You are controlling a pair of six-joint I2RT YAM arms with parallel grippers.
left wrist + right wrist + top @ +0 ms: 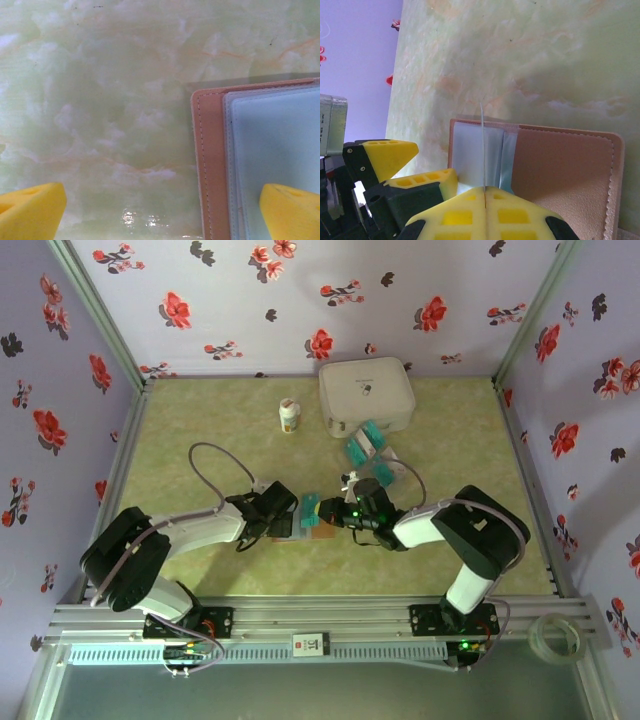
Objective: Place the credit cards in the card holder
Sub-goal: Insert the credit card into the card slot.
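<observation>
Lettering on the small white label [310,643] fixed to the front rail is too small to be read, and the dark mark on the lid of the white case [366,395] cannot be made out either. One white bottle [289,416] is stood just left of the case, and one roll of clear tape [558,635] is laid outside the rail at the right. The card holder [545,170] is laid open on the green table [200,420], between the two grippers and near the front edge. The left gripper [160,205] is held with its jaws wide apart and nothing gripped, one yellow finger [292,212] seen over the holder's blue-grey pocket. The right gripper [484,197] is closed on one held card [482,135], which is seen edge-on and upright over the pocket side of the holder. The other credit cards [365,445] are heaped overlapping just in front of the case, and their number cannot be counted.
</observation>
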